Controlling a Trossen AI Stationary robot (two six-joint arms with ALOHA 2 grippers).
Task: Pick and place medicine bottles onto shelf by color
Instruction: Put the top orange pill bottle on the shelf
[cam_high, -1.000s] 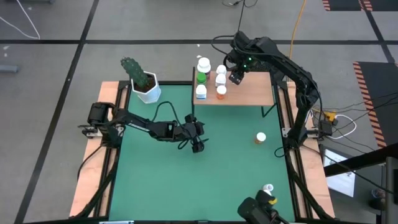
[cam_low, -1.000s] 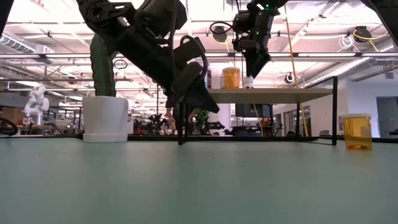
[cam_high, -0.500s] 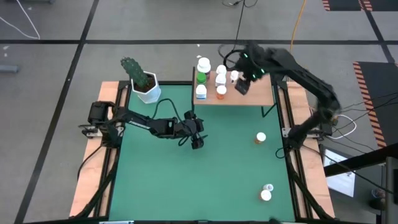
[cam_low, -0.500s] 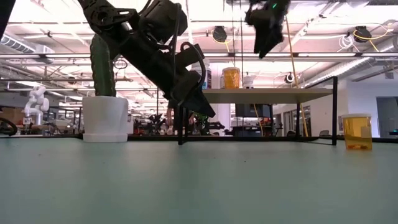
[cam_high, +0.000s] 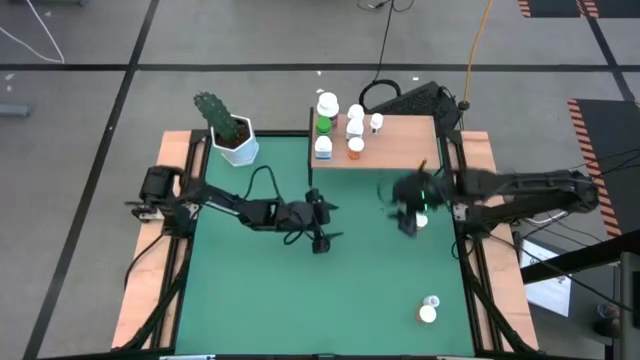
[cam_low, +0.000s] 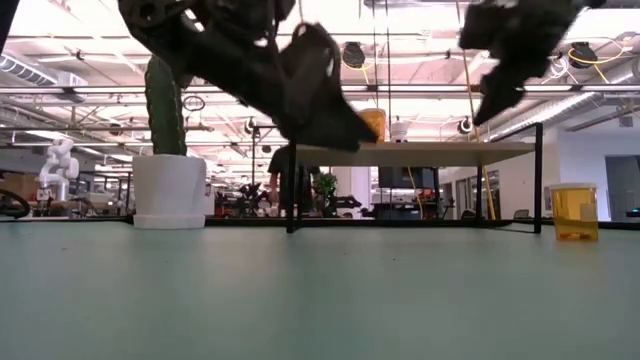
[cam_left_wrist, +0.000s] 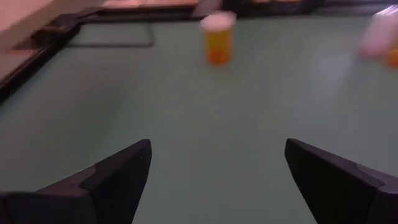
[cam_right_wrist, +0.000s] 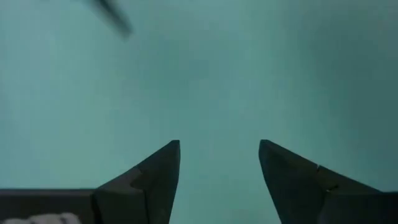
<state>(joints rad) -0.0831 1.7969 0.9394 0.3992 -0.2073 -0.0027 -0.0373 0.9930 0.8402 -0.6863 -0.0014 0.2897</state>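
Swinging away from the shelf (cam_high: 400, 143), the right hand (cam_high: 408, 216) is now hanging over the green surface (cam_high: 260, 290), just beside the orange bottle (cam_high: 420, 221), its fingers parted and holding nothing. The left hand (cam_high: 322, 240) is hovering mid-surface, also spread wide and empty. Five bottles (cam_high: 340, 125) are already standing on the shelf behind the right hand; two more (cam_high: 429, 308) are standing well apart from it, near the surface's front edge. That orange bottle is probably light, rigid and smooth, so gripping its body just below the white cap seems safest. On the mat's back left corner, a potted cactus (cam_high: 232, 130) is sitting, and a bright workshop is showing behind the surface.
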